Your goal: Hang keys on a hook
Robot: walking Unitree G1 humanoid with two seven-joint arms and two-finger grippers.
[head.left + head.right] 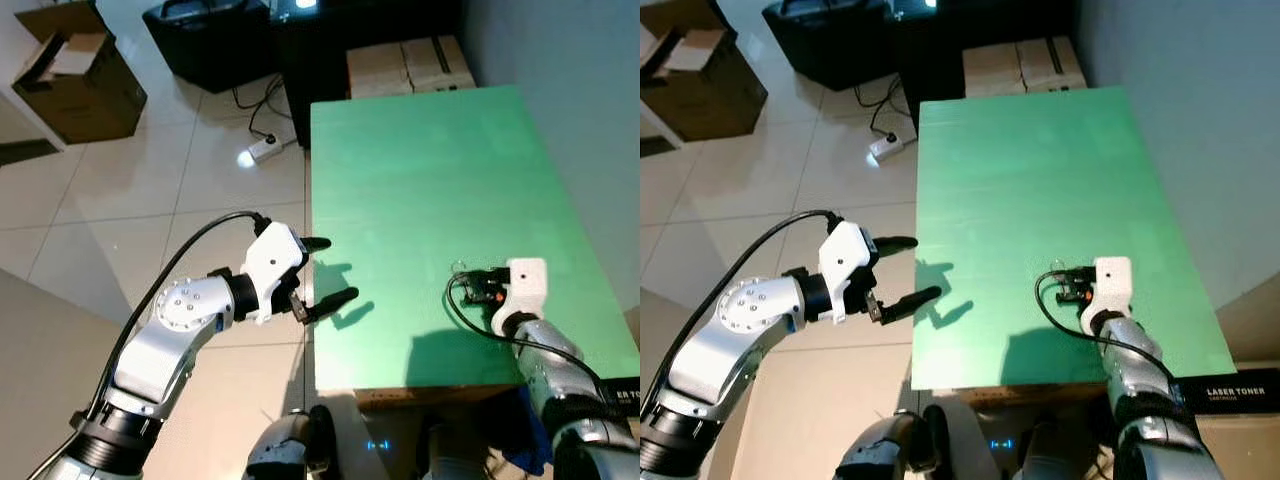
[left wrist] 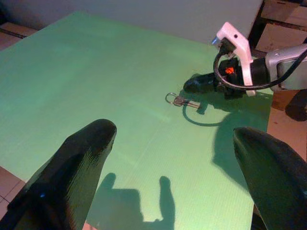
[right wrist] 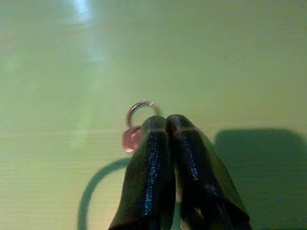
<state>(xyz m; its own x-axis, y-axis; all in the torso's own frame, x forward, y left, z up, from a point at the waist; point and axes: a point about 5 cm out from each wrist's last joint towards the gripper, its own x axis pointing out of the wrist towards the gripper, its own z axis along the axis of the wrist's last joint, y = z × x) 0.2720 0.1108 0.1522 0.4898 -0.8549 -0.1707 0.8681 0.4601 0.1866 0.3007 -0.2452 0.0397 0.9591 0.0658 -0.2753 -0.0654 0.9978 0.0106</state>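
Note:
A silver key on a ring (image 2: 180,100) lies flat on the green table (image 1: 420,160), near its front right part. My right gripper (image 3: 165,120) is shut, its two black fingers pressed together low over the key's blade. The ring and key head (image 3: 134,129) stick out past the tips, and I cannot tell whether the tips touch the key. My left gripper (image 1: 338,270) hovers open at the table's left edge, pointing across the top toward the key, with nothing between its fingers.
A grey wall runs along the table's right side. Cardboard boxes (image 1: 410,65) stand behind the table's far end. On the tiled floor to the left are a black case (image 1: 210,40), an open carton (image 1: 75,75) and a white power strip (image 1: 265,150).

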